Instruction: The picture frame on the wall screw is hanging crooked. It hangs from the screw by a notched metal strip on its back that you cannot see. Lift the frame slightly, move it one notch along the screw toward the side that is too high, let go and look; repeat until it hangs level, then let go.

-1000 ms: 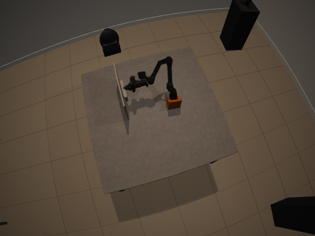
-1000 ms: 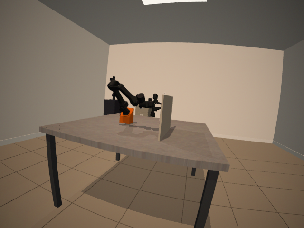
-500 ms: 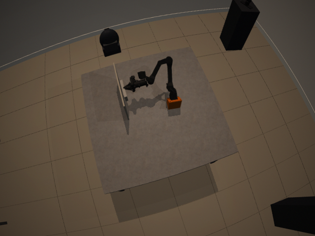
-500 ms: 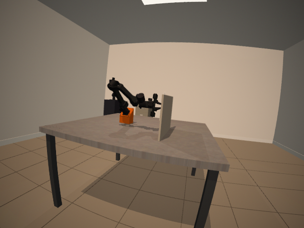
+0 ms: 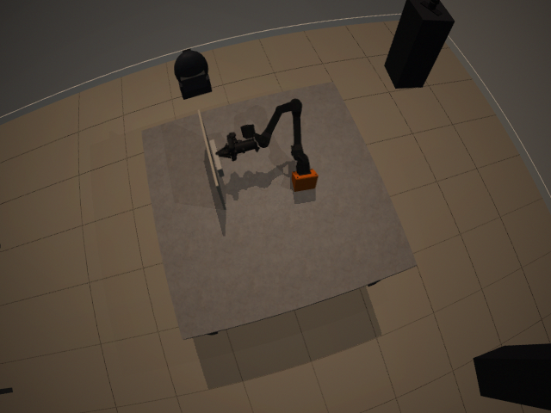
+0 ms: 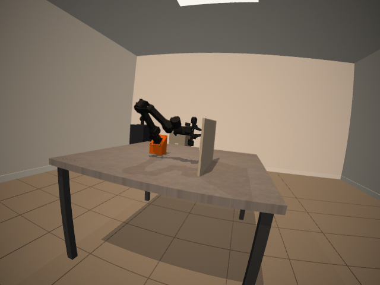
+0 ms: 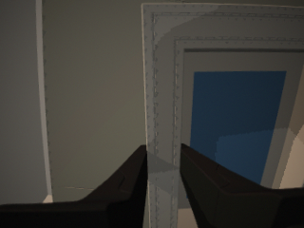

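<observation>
A tiled floor and plain walls surround a grey worktop (image 6: 92,167) on dark legs. On it stands an upright wall panel (image 6: 206,145), and near it an orange base (image 6: 158,144) carries the black arm (image 5: 284,120), which reaches across to the panel's face. The picture frame (image 7: 163,95) hangs against that panel; from above it shows only as a pale strip (image 5: 215,154) on the side facing the arm. In the wrist view it is a light moulded frame around a blue picture (image 7: 235,123). The hand (image 7: 162,163) is clenched on the frame's side rail, one dark finger (image 7: 130,178) on the outer edge and the other over the inner moulding, with the rail filling the gap between them.
</observation>
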`<state>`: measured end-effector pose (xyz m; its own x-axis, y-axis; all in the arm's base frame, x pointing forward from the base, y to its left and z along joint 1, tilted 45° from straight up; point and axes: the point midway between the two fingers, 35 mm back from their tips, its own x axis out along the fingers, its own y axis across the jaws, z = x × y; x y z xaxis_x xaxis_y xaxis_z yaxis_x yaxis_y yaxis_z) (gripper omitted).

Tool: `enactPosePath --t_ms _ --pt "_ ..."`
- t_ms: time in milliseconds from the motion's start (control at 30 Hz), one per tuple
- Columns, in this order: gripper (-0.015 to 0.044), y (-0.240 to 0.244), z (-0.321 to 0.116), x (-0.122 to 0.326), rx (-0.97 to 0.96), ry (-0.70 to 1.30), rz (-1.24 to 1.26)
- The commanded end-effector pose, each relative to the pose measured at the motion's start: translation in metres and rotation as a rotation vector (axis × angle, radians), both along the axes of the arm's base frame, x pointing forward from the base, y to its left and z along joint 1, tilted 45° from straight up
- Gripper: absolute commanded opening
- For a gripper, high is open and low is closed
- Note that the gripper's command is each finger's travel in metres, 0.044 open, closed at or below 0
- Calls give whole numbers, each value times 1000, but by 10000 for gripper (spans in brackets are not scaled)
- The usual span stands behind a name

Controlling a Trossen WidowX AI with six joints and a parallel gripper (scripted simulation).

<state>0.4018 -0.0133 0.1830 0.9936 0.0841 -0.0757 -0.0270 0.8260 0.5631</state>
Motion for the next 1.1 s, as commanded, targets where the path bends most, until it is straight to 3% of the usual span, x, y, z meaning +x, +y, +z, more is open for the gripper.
enactPosePath --t_ms 0,1067 --pt "0 2 4 1 -1 -12 7" --pt "0 -4 -1 1 0 -6 -2"
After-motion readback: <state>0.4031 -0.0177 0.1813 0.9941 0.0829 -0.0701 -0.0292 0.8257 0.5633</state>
